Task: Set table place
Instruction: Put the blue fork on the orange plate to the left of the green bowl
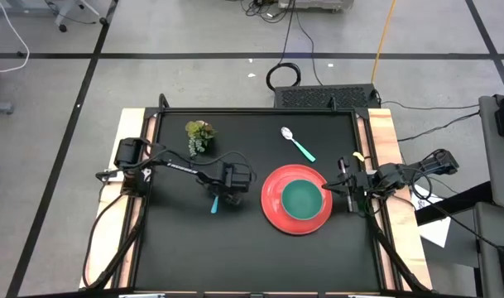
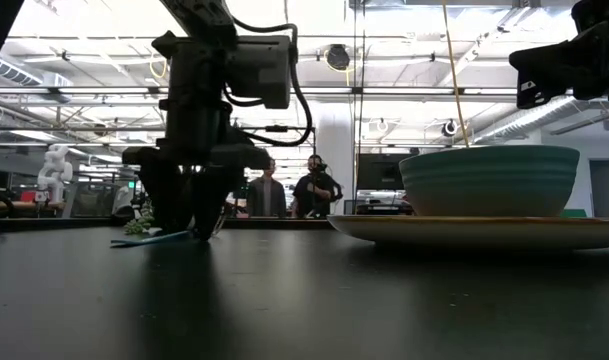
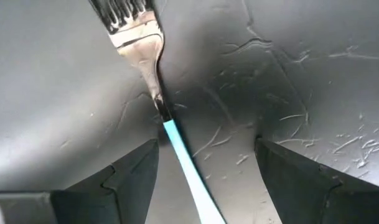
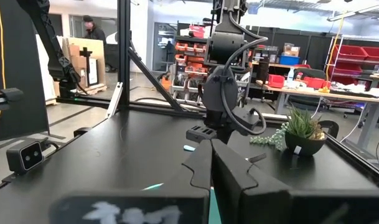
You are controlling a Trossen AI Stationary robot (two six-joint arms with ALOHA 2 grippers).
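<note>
The tabletop (image 1: 185, 240) is big, black and flat, with light wood strips down its two short sides. It has small scratches on it. The floor around it is grey with dark lines, and cables lie on it.

A red plate (image 1: 273, 211) sits on the right half of the tabletop, with a teal bowl (image 1: 301, 199) on top of it. A spoon (image 1: 297, 144) with a teal handle lies alone near the far edge. A small green plant (image 1: 199, 136) stands toward the far left part.

The left gripper (image 1: 216, 199) is low over a fork (image 3: 170, 124) with a blue handle, left of the plate. Its fingers (image 3: 124, 177) are spread wide, one on each side of the handle, and they do not touch it. The fork lies flat.

The right gripper (image 1: 328, 189) is pressed shut and holds nothing. It hangs just beside the plate's right edge.

Behind the tabletop is a big workroom with bright ceiling lights and shelves with red bins. Two people (image 2: 289, 190) stand far back.
</note>
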